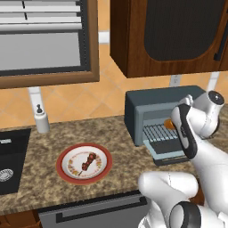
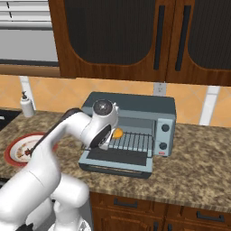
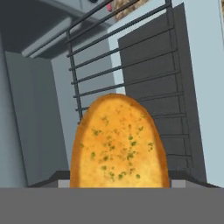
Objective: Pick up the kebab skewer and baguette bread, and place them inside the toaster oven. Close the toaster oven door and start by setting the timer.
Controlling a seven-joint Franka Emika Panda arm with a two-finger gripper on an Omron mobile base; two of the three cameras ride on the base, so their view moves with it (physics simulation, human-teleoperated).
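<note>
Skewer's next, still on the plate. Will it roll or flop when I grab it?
The skewer probably stays stiff, being chunks on a stick. Its lumpy meat likely stops rolling on the plate, though it may slide. It looks light, so a pinch on the chunks should hold.

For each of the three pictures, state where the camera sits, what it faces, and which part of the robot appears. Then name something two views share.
Left base view: behind the arm's left, looking down over the counter at the toaster oven and kebab skewer; arm at lower right.
Right base view: behind the arm's right, facing the oven's open toaster oven door; arm at lower left.
Hand view: on the hand, facing the wire rack past the baguette bread.
Shared: oven, rack, baguette.
</note>
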